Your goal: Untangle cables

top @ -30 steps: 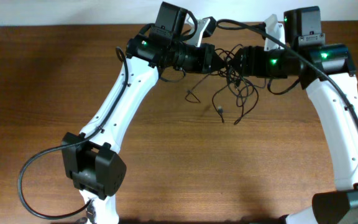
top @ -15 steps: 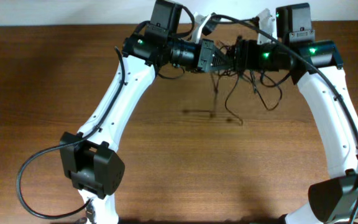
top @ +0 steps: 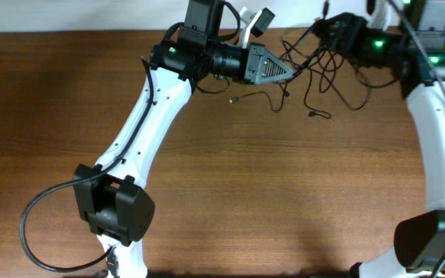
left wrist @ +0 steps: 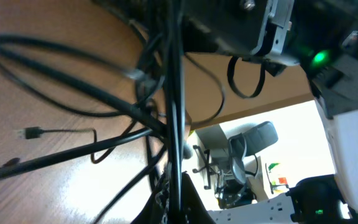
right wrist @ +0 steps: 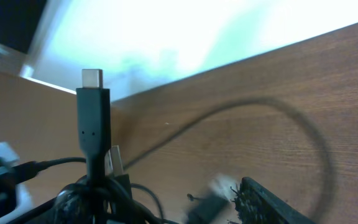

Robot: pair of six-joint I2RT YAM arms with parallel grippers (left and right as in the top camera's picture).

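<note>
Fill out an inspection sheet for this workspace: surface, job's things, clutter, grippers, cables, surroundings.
Surface: brown wooden table, no marks seen.
Job's things: thin black cables with silvery plugs, tangled, held up by the left gripper; loose ends hang below; a black USB-C plug stands upright in the right wrist view.
Clutter: nothing seen.
Grippers: left gripper shut on a strand; right gripper part open beside the clump.
Cables: thick black robot cable loops beside the left arm's base.
Surroundings: pale wall behind the table; blurred office chair beyond its edge.

Matt black cables [top: 320, 55], smooth wood-grain table [top: 284, 193]
</note>
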